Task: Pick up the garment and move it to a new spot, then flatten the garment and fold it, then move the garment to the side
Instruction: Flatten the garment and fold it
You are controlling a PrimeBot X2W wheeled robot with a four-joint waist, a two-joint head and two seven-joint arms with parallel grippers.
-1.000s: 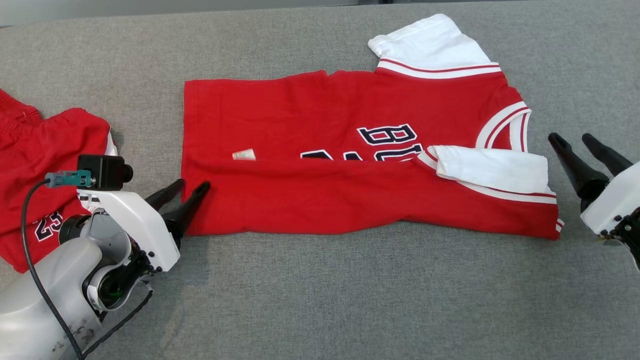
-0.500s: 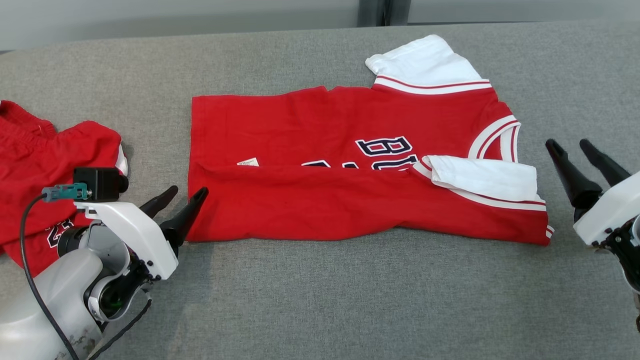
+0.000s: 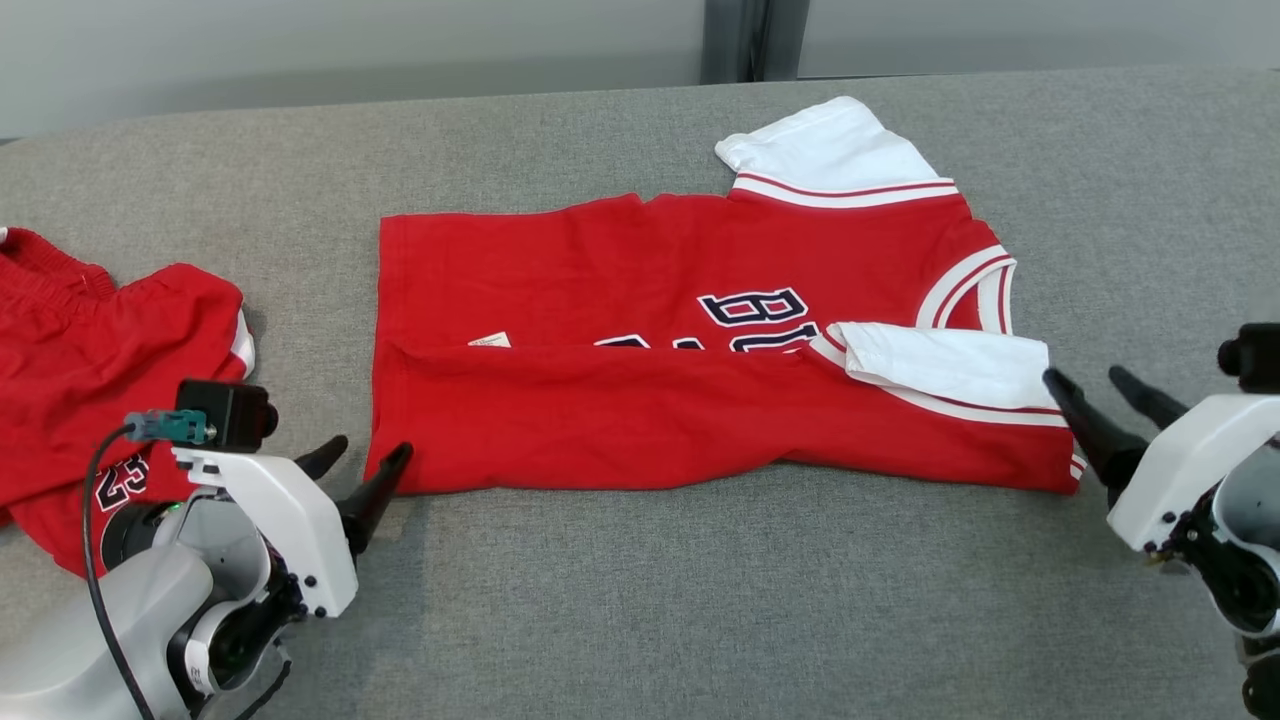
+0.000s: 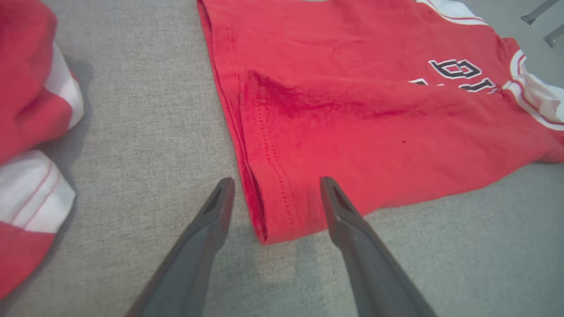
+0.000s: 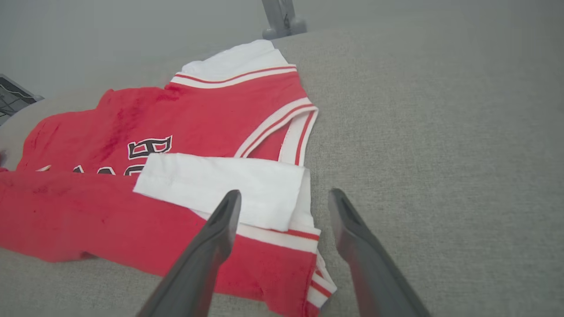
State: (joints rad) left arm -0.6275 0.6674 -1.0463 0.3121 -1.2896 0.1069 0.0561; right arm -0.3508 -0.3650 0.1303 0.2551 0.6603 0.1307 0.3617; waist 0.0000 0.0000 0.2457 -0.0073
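Note:
The garment (image 3: 650, 330), a red jersey with white sleeves and dark lettering, lies flat on the grey surface with its near edge folded over toward the middle. My left gripper (image 3: 366, 458) is open just off the jersey's near left corner (image 4: 269, 220), which lies between the two fingers in the left wrist view. My right gripper (image 3: 1090, 382) is open at the jersey's right end, beside the folded white sleeve (image 5: 220, 185). Neither holds anything.
A second red garment (image 3: 90, 350), shorts with a number and white trim, lies bunched at the far left, also in the left wrist view (image 4: 26, 101). The grey padded surface (image 3: 700, 620) extends toward me. A metal post (image 3: 735, 40) stands behind the table's far edge.
The head camera has tilted, shifting the scene down. The left gripper has opened slightly wider by the jersey's corner, drawing back toward me. The right gripper has moved in closer to the sleeve.

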